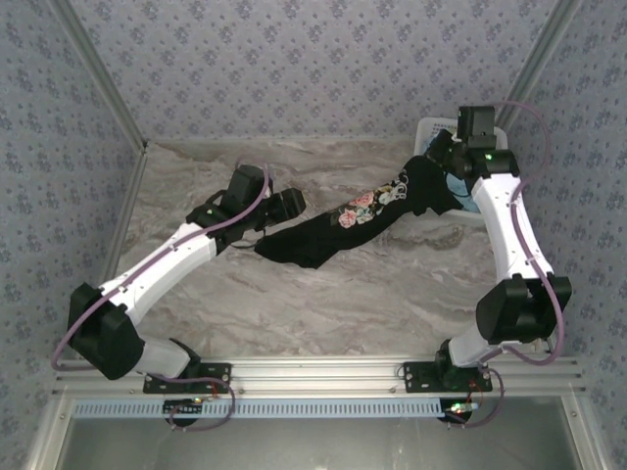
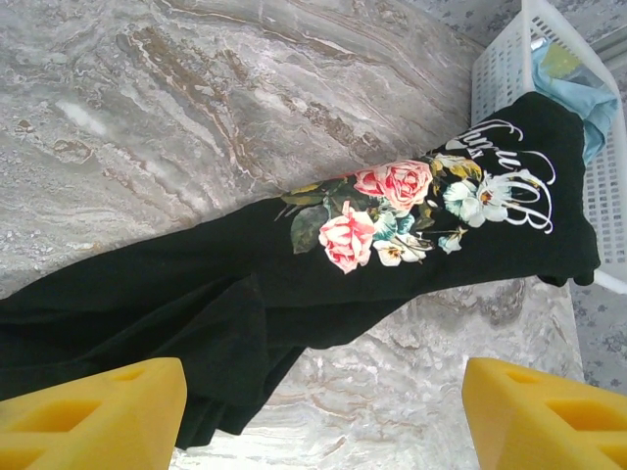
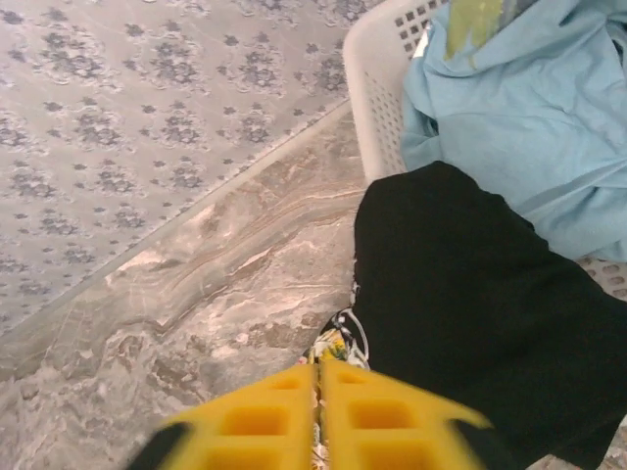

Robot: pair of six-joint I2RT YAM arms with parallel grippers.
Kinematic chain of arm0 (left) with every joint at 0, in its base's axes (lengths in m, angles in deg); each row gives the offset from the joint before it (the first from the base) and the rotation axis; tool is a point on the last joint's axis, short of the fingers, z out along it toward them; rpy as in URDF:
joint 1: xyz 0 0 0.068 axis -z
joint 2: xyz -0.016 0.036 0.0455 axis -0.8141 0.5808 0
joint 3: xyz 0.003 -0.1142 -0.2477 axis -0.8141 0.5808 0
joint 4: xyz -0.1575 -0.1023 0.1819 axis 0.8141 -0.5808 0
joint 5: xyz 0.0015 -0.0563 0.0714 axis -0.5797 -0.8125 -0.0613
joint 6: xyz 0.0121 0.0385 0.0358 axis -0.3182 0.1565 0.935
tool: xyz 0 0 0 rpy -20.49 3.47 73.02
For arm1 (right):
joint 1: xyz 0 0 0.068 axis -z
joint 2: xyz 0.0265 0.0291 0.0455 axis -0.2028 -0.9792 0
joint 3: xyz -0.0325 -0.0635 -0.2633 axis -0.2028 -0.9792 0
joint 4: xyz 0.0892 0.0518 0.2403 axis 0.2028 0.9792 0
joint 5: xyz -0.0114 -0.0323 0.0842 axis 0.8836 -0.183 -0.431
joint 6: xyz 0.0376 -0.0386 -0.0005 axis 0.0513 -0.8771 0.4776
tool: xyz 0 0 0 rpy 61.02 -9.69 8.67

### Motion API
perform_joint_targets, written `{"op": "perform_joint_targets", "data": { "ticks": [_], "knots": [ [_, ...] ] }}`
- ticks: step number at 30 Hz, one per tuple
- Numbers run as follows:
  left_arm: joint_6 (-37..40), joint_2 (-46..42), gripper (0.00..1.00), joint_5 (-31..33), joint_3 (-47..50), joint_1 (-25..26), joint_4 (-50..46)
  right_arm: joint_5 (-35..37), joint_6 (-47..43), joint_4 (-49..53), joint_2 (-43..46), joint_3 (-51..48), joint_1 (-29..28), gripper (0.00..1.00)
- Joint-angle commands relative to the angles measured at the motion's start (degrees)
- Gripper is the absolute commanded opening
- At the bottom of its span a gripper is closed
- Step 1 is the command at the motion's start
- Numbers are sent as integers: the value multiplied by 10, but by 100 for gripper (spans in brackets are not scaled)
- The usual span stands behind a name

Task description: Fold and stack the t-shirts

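Top view: black t-shirt (image 1: 333, 230) drawn out in a long, twisted band across the marble-patterned table (image 1: 294, 313), from mid-table on the left up to the white lattice basket (image 1: 428, 129) at the far right corner. Upper end draped over the basket rim; lower end bunched on the table. Facing up about midway along the band, rose print (image 1: 358, 211).

State of left gripper (image 2: 313, 382): 2 yellow fingers spread wide, 1 at each lower corner of the left wrist view, gripping nothing. Finger at lower left (image 2: 98, 411) over the bunched lower end of the shirt, contact impossible to judge; the other over bare table.

State of right gripper (image 3: 318, 377): 2 yellow fingers pressed almost together, a thin slit between, blurred at the edges. Tips just beside the shirt's printed edge at the foot of the basket; pinching cloth or not, cannot tell.

Inside the basket: light blue t-shirt (image 3: 529, 117), crumpled, partly overlapped by the black shirt's draped end, with a yellow-green item (image 3: 470, 24) above it.
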Motion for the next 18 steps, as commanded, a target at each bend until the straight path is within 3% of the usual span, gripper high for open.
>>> {"op": "perform_joint_targets", "data": {
  "ticks": [1, 3, 10, 15, 18],
  "knots": [
    [11, -18, 75, 4, 4, 2, -7, -32, 84, 77, 1, -56, 46, 57],
    [9, -18, 75, 1, 6, 2, -7, -84, 160, 40, 29, -132, 70, 64],
    [8, -21, 75, -12, 9, 2, 0, -152, 304, -55, 34, -235, 89, 65],
    [11, -18, 75, -17, 6, 3, 0, -163, 375, -134, 9, -290, 103, 57],
    [12, -19, 75, -19, 6, 3, -1, -158, 381, -144, -11, -280, 104, 45]
  ]
}}
